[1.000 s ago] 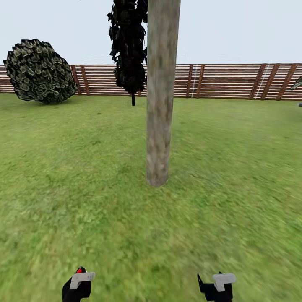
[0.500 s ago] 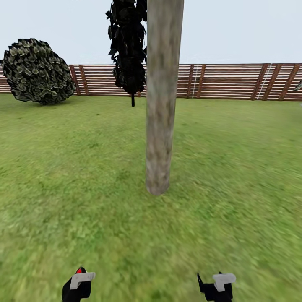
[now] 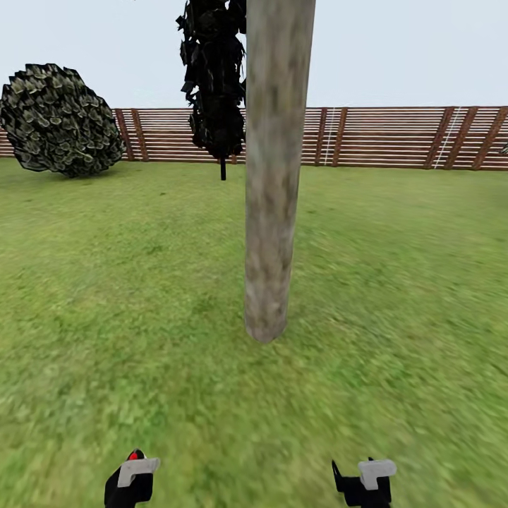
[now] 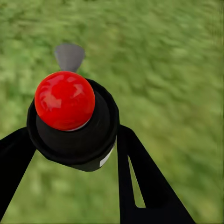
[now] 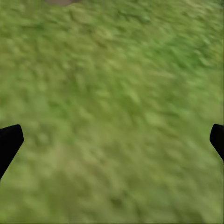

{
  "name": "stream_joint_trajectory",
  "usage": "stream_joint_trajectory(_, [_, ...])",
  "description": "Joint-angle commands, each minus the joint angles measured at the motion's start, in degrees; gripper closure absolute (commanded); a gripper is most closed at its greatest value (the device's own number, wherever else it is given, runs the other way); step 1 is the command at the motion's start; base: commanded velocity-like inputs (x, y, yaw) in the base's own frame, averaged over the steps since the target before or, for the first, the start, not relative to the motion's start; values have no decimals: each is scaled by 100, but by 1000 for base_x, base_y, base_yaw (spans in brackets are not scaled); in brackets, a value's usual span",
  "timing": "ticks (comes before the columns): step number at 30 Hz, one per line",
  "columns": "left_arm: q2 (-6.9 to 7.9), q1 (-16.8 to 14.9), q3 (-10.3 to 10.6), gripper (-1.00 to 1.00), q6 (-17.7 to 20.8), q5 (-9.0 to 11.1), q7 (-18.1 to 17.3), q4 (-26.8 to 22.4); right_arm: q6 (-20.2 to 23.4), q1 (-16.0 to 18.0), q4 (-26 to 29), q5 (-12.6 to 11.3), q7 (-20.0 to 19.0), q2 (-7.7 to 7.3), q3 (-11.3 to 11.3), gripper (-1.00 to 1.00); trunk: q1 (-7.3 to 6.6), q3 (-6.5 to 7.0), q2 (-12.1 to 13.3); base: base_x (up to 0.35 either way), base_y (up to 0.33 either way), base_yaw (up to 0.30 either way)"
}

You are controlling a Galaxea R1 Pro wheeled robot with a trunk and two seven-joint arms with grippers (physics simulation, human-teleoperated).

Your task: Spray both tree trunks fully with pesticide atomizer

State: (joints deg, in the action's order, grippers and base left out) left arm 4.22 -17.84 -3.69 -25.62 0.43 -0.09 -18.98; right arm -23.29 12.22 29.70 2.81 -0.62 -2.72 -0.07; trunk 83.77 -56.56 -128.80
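A thick, mottled grey-tan tree trunk (image 3: pixel 271 176) rises from the lawn straight ahead and runs out of the top of the head view, so its foliage is out of sight. The pesticide atomizer (image 4: pixel 70 116), a black body topped by a red ball, sits between the fingers of my left gripper (image 4: pixel 74 140). In the head view that left gripper (image 3: pixel 130 476) is low at the left, with the atomizer's red tip (image 3: pixel 134 456) just above it. My right gripper (image 3: pixel 363 480) is low at the right and stands open (image 5: pixel 112 140) over bare grass. No white mist shows on the trunk.
A near-black tree with a thin dark trunk (image 3: pixel 215 85) stands behind the grey trunk. A rounded dark green bush (image 3: pixel 60 120) is at the far left. The brown slatted fence (image 3: pixel 381 137) closes the back. Grass (image 3: pixel 395 296) lies all around the trunk.
The whole picture has shifted: the camera has come nearer the trunk, whose base now sits lower and looks bigger. Both grippers keep their places in the view.
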Motion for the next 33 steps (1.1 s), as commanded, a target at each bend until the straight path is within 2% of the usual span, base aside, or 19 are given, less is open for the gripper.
stream_joint_trajectory(1, [0,2,0,100,-1,0,0,-1,0,0,0,0,0,0,0,-100,0,0,0,45,0,0])
stream_joint_trajectory(11, [0,9,0,100,-5,1,0,-9,-2,0,7,0,3,0,3,-100,0,0,0,7,0,-9])
stream_joint_trajectory(24, [-24,0,9,100,-12,3,-11,-116,-8,0,-112,-15,8,0,-6,-100,0,7,0,0,0,-258])
stream_joint_trajectory(28, [12,5,6,100,28,-10,-16,-254,-9,0,-127,-17,13,4,-6,-100,0,12,0,0,0,-218])
stream_joint_trajectory(33, [193,-3,8,100,83,-41,-42,-313,-2,0,-118,-8,0,6,-9,-100,0,14,0,0,0,-49])
